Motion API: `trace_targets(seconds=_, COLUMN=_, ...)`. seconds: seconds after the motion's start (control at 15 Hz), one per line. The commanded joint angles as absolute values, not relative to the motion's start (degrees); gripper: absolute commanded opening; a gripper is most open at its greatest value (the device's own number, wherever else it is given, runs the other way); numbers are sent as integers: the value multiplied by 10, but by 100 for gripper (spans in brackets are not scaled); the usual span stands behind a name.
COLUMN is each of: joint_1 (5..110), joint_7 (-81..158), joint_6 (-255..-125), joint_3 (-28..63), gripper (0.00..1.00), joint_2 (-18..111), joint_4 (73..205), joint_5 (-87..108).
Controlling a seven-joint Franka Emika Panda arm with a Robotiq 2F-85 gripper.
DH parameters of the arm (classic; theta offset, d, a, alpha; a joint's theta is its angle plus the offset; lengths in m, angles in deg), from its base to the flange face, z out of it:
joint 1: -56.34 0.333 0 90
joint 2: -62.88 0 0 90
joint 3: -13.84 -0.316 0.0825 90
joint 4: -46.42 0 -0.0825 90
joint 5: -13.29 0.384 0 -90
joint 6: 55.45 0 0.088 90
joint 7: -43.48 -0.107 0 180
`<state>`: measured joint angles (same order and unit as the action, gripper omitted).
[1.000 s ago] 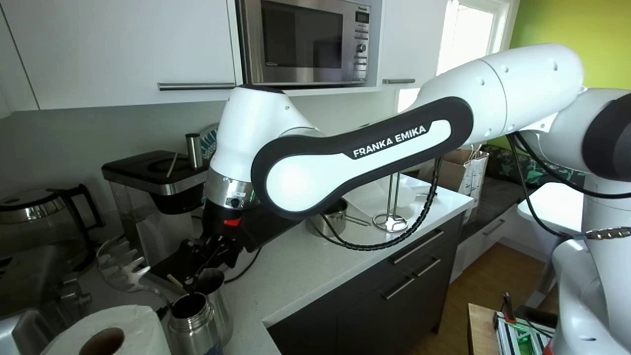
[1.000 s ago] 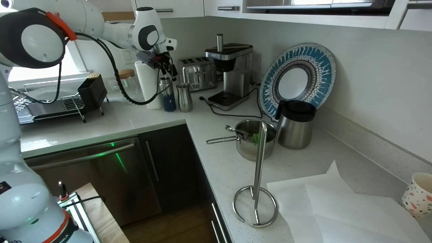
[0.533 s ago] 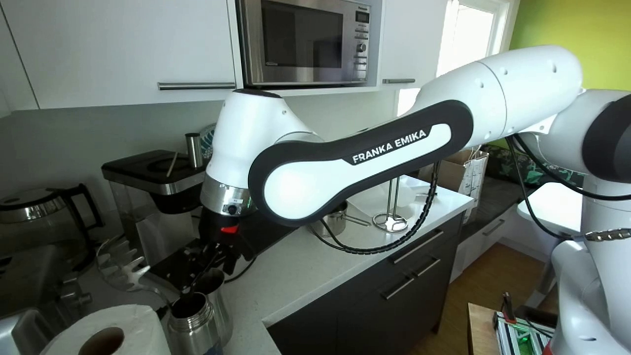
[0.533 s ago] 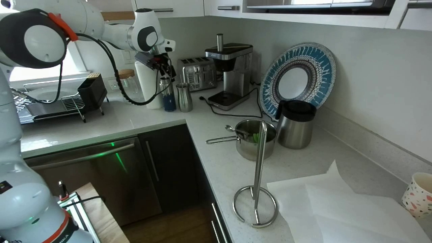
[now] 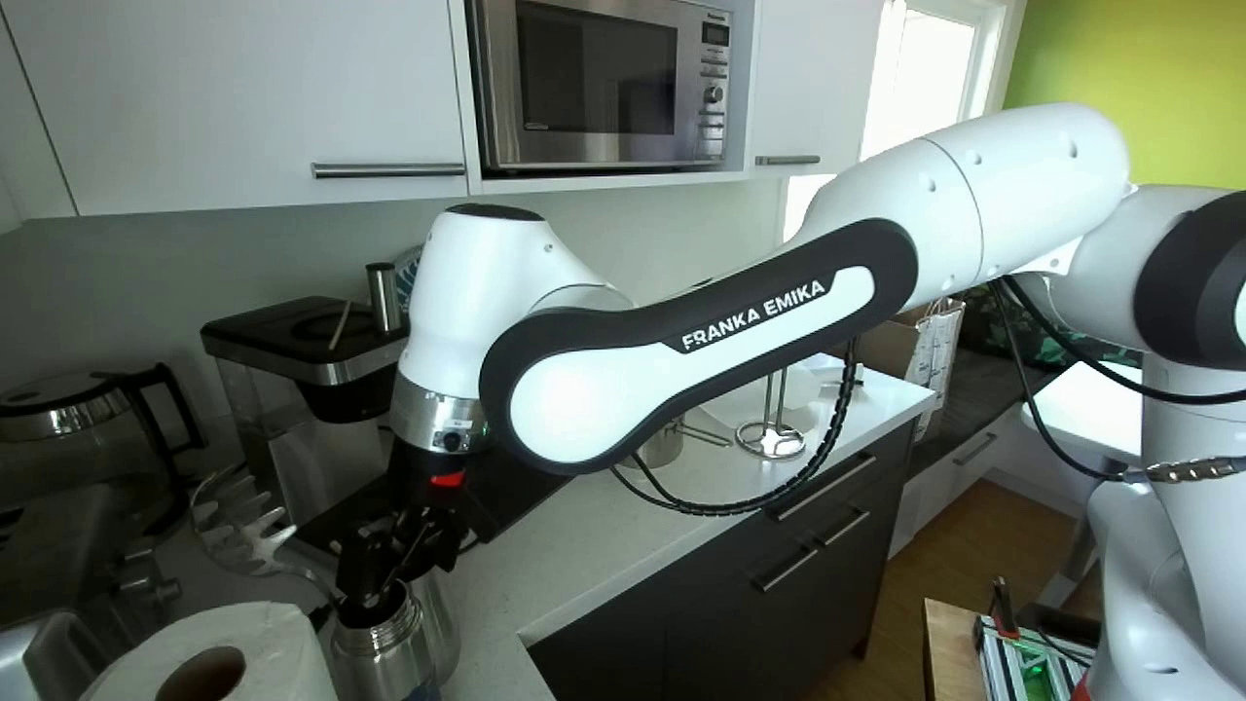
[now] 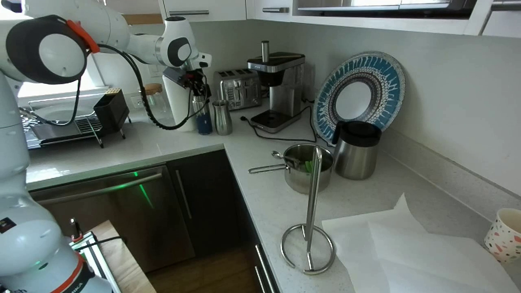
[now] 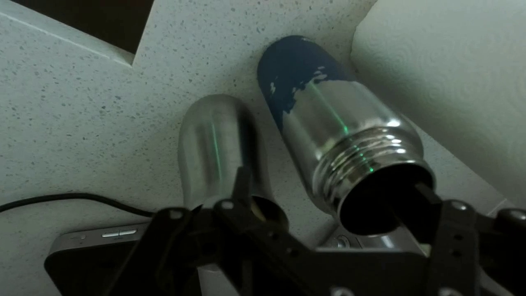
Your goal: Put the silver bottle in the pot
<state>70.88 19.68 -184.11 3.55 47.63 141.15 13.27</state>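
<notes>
One gripper (image 7: 335, 181) hangs with its jaws spread, holding nothing: one jaw at the mouth of the upright silver bottle (image 7: 345, 119), contact unclear, the other near a waisted steel cup (image 7: 209, 152). Beside the bottle stands a paper roll (image 7: 448, 82); well apart, the pot (image 6: 297, 179) sits on the counter (image 6: 264, 203).

The pale speckled counter (image 6: 264, 197) turns a corner ahead of me. Nearest lies a white paper sheet (image 6: 411, 248), a steel ring stand (image 6: 313, 195) to its left, a flecked cup (image 6: 504, 236) at right. Farther off, the pot (image 6: 299, 180) sits just left of a lidded jug (image 6: 356, 156). Far back stand a coffee machine (image 6: 283, 97) and toaster (image 6: 239, 90), then, leftward, a waisted steel cup, the blue-and-silver bottle (image 6: 204, 123) and paper roll (image 6: 178, 103).
</notes>
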Motion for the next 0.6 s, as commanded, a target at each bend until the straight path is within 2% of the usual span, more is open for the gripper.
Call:
trace_targets(seconds=0.0, joint_1=717, joint_7=182, joint_6=-1836, joint_3=45, gripper=82, joint_2=467, joint_4=1401, joint_5=127)
trace_targets(seconds=0.13, joint_1=719, joint_7=187, joint_6=-1814, joint_3=48, gripper=58, joint_2=464, joint_4=1397, joint_5=115)
trace_targets(seconds=0.2, joint_1=720, joint_7=190, joint_6=-1806, joint_3=48, gripper=57, joint_2=464, joint_4=1397, joint_5=114)
trace_targets(seconds=0.27, joint_1=719, joint_7=195, joint_6=-1799, joint_3=47, gripper=50, joint_2=466, joint_4=1397, joint_5=114)
trace_targets(seconds=0.53, joint_1=723, joint_7=202, joint_6=-1778, joint_3=45, gripper=17, joint_2=466, joint_4=1389, joint_5=107)
